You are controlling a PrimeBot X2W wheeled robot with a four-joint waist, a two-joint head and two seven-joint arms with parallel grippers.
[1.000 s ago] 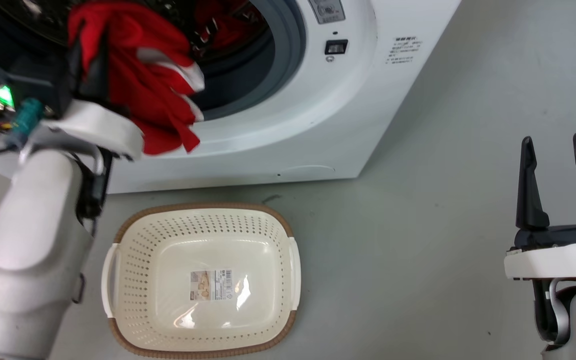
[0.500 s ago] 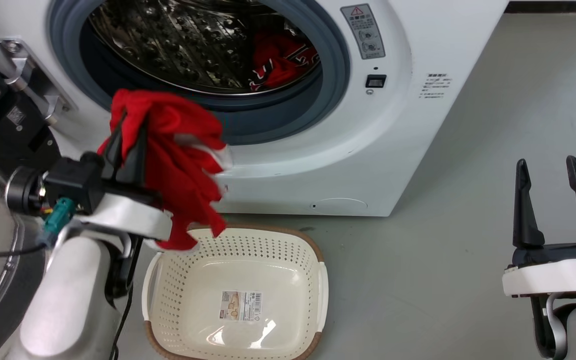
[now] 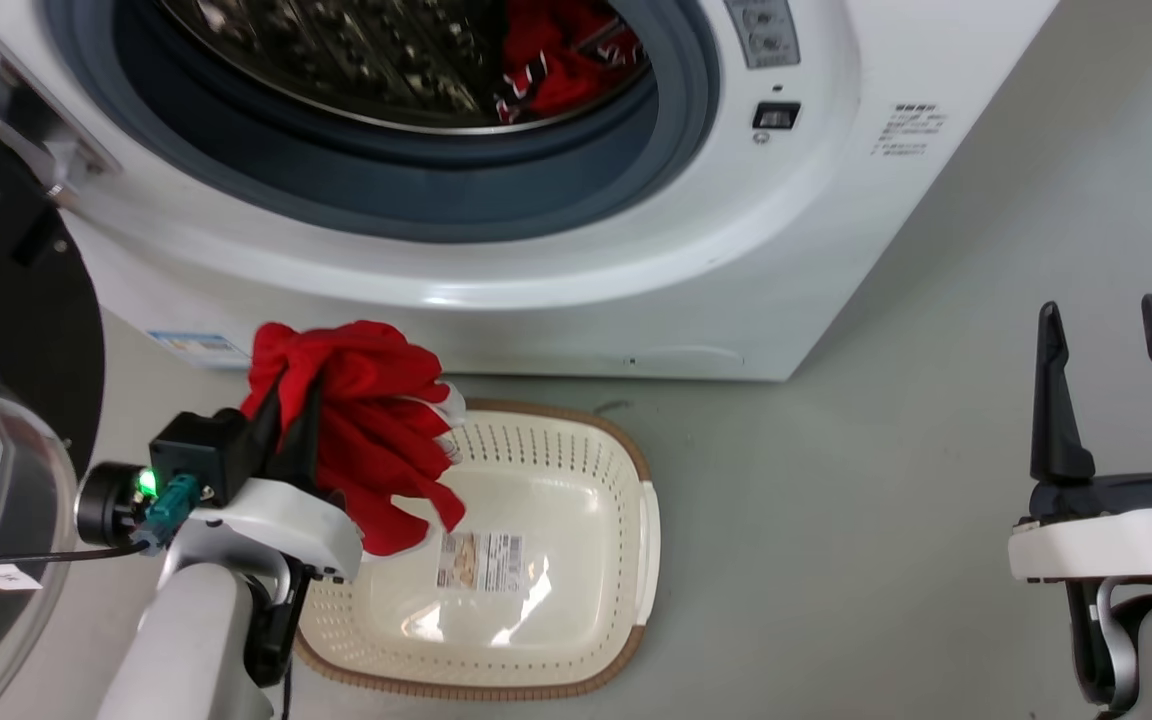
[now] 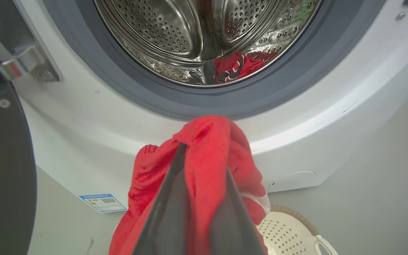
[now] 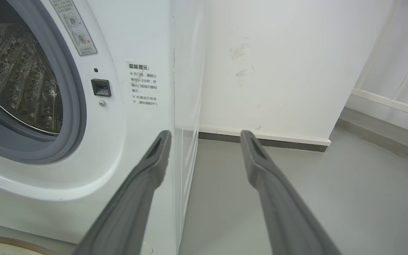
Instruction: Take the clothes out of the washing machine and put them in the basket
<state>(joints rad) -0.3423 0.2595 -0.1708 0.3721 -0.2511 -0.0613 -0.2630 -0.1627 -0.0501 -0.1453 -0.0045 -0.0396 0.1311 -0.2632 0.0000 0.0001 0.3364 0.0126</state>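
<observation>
Chinese notice (image 5: 143, 84) headed "温馨提示" on the front of the washing machine (image 5: 133, 159); pictogram warning sticker (image 5: 73, 26) above; barcode label (image 3: 481, 560) inside the basket (image 3: 576, 462), print unreadable.

— What's underfoot?
— A smooth grey floor (image 3: 886, 480), with one small dark scuff (image 3: 618, 407) on it.
— And at the back?
— A white wall (image 5: 278, 71) with faint smudges (image 5: 240, 53) high up. A dark grey skirting strip (image 5: 296, 145) runs along its foot, where it meets the floor.
— Further right?
— Another pale wall (image 5: 402, 53), with a white ledge (image 5: 384, 101) low across it.
</observation>
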